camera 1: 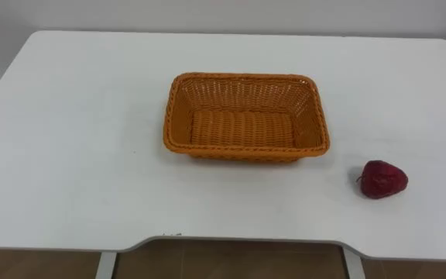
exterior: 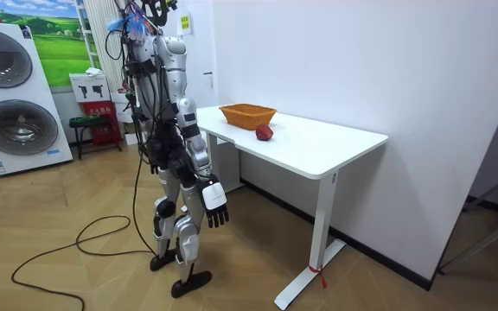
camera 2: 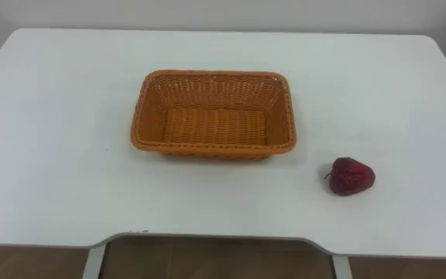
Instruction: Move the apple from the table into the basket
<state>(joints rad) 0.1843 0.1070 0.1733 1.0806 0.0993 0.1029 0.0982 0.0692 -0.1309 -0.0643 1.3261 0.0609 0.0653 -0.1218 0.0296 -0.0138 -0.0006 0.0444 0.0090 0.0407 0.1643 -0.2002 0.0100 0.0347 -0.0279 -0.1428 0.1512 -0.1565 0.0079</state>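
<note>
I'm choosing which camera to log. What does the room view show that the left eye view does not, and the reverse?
The room view adds the robot standing at the table's edge, its right hand hanging open by its thigh, and a washing machine behind it. The left eye view adds a look from above into the basket, whose inside is empty. Both share the white table, the basket on it, and the apple lying on the table, right of the basket and apart from it.

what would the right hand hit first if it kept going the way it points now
Probably the floor: the right hand hangs at the robot's side, fingers pointing down, and nothing seems to lie beneath it, though depth is unclear.
</note>
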